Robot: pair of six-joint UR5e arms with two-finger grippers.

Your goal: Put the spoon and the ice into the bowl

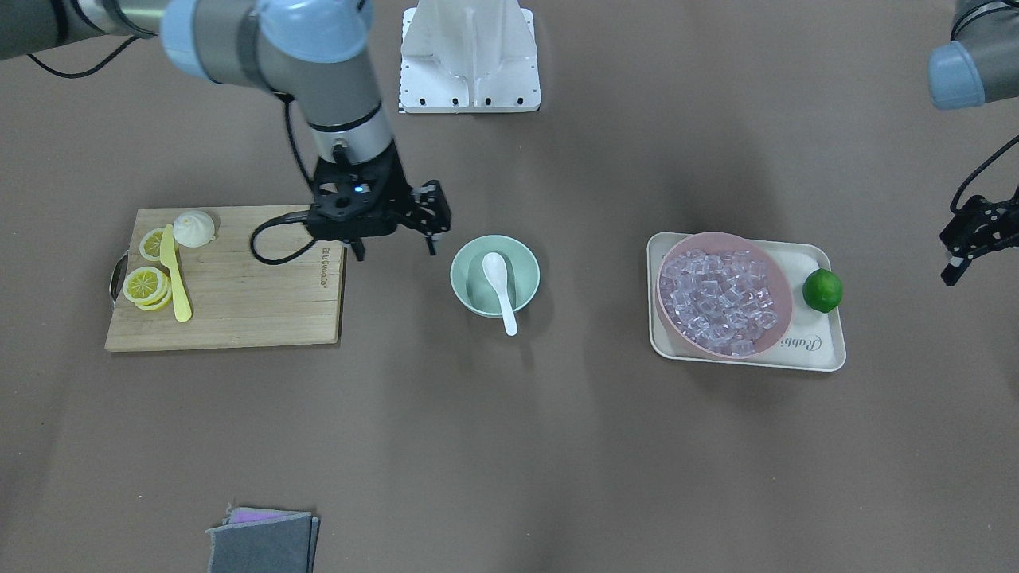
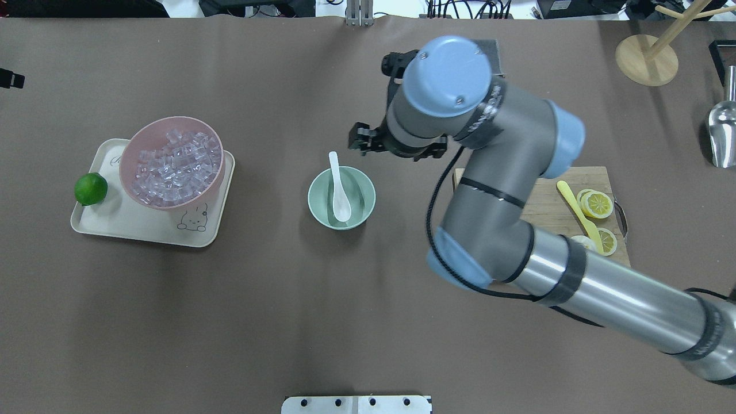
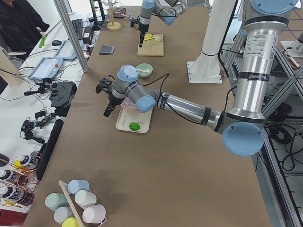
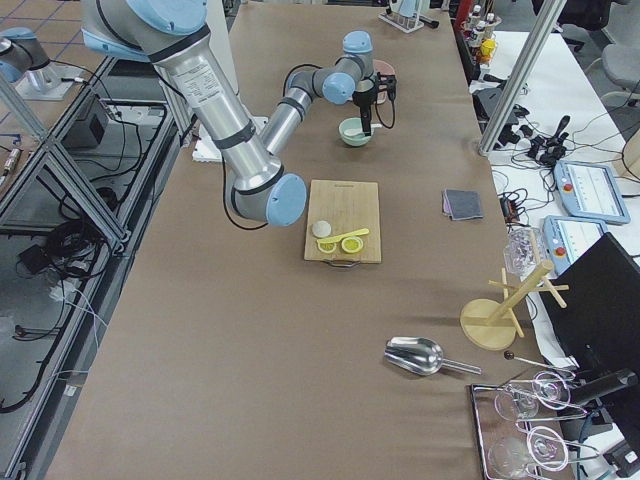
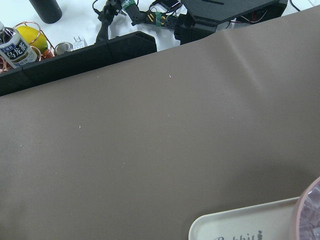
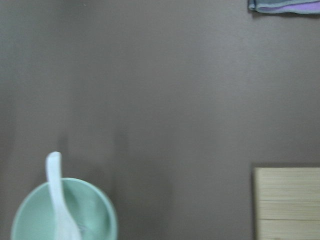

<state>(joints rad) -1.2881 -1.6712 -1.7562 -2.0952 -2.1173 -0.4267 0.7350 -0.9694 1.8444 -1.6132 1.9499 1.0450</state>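
Right claw (image 1: pixel 396 250) shown raised over the counter (image 1: pixel 557 446), jaws spread wide, with nothing held or touched between them. Just beside it, on the side toward the left arm, the bowl (image 1: pixel 468 288) is seen standing on the counter. The spoon (image 1: pixel 500 288) is laid in that bowl, its scoop resting inside and its handle leaned over the rim on the side away from the robot's base. On the claw's opposite side, close by, a cutting board (image 1: pixel 255 306) is placed. The ice (image 1: pixel 716 302) is heaped in a pink bowl (image 1: pixel 671 333) set on a tray (image 1: pixel 820 346), well apart from the right claw and nearer the left claw (image 1: pixel 955 267). The left claw is caught only at the frame's edge, and it is parted wide.
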